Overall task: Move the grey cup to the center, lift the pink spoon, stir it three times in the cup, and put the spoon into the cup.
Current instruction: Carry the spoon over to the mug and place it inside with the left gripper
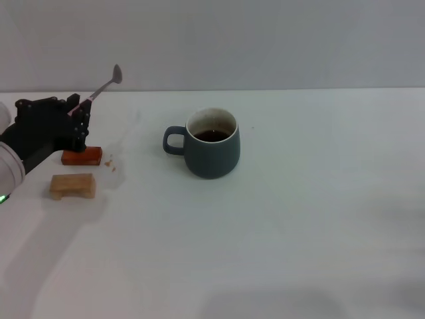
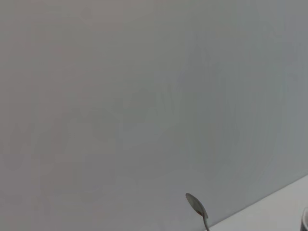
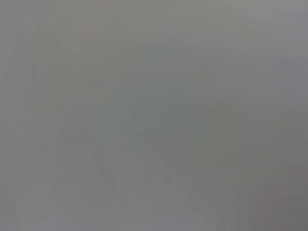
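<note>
White tabletop (image 1: 279,252) fills your workspace, with a plain pale wall behind. Nearest you on the left lies a tan wooden block (image 1: 72,186), and just beyond it a red-brown block (image 1: 82,157). Above that one your left gripper (image 1: 78,114) is clamped on the pink spoon (image 1: 103,86), pinching the handle end so the metal neck and bowl slant up and away toward the wall. In the left wrist view the spoon's bowl (image 2: 196,205) shows against the wall. Expect the spoon to be light, stiff and slick; a grip that far from the bowl may let it swivel. Your grey cup (image 1: 212,143) stands near the middle, well apart from the gripper, handle toward your left, dark liquid inside. Treat it as heavy, breakable and spillable. Your right gripper is nowhere in view.
</note>
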`<state>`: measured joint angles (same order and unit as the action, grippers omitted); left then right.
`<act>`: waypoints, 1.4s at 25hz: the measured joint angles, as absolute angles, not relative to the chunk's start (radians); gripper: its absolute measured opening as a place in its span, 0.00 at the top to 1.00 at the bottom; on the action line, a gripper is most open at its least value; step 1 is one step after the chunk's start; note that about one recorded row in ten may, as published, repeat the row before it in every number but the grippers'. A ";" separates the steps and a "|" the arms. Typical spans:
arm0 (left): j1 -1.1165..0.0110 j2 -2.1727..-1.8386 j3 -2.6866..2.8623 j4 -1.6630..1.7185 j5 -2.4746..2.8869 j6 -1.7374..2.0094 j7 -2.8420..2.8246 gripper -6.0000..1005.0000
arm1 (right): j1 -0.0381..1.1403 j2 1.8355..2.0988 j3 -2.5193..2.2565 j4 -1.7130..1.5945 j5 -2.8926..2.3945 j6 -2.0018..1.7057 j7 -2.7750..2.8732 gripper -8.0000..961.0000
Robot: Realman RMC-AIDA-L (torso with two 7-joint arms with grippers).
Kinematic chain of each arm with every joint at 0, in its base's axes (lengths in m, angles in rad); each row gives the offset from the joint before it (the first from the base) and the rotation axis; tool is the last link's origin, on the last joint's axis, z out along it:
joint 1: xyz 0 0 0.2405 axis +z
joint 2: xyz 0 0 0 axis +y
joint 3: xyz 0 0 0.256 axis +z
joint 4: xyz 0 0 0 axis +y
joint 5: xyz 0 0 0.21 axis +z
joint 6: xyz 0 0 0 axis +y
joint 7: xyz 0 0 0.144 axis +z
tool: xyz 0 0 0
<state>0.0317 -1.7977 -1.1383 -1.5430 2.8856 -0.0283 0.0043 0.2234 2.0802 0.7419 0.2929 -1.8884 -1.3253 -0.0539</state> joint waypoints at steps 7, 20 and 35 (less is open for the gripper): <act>0.033 -1.796 -1.138 -1.563 2.884 -0.038 0.014 0.86 | 0.216 2.080 0.747 0.288 -1.885 -1.325 -0.054 0.99; 0.012 -1.791 -1.138 -1.626 2.881 -0.128 0.065 0.86 | 0.213 2.080 0.749 0.271 -1.884 -1.325 -0.047 0.99; 0.006 -1.783 -1.150 -1.681 2.845 -0.147 0.066 0.86 | 0.212 2.080 0.749 0.265 -1.884 -1.325 -0.046 0.99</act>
